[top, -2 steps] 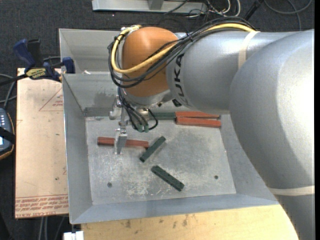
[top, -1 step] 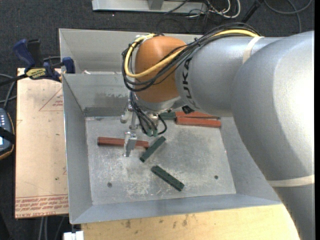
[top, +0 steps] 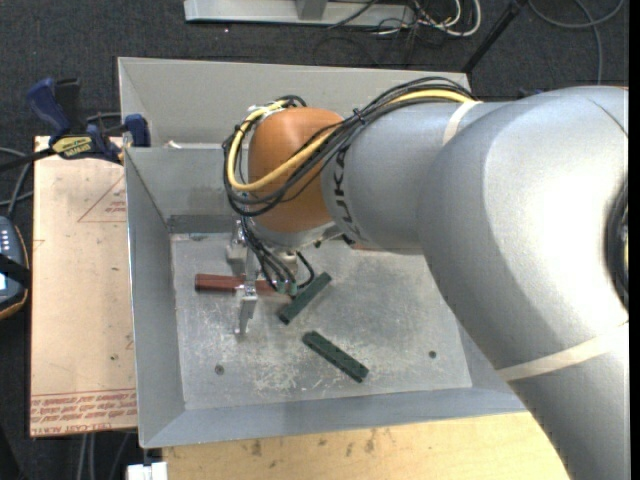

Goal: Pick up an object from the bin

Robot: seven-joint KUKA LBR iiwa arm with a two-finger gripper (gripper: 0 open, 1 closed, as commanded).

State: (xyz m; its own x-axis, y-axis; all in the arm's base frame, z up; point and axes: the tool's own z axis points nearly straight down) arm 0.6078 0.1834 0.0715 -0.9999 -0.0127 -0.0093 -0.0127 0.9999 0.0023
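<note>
Count: 1 red-brown bar, 2 dark green bars | fingers together, empty, over red-brown bar

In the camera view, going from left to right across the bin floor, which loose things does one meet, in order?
Red-brown bar → tilted green bar → lower green bar. The end effector overlaps the red-brown bar, but the bar still comes first.

Floor: dark grey carpet, speckled, evenly lit. Far side: pale metal stand base lying flat on carpet; black and white cables bunched just beside it; a thin dark pole running diagonally nearby
</note>
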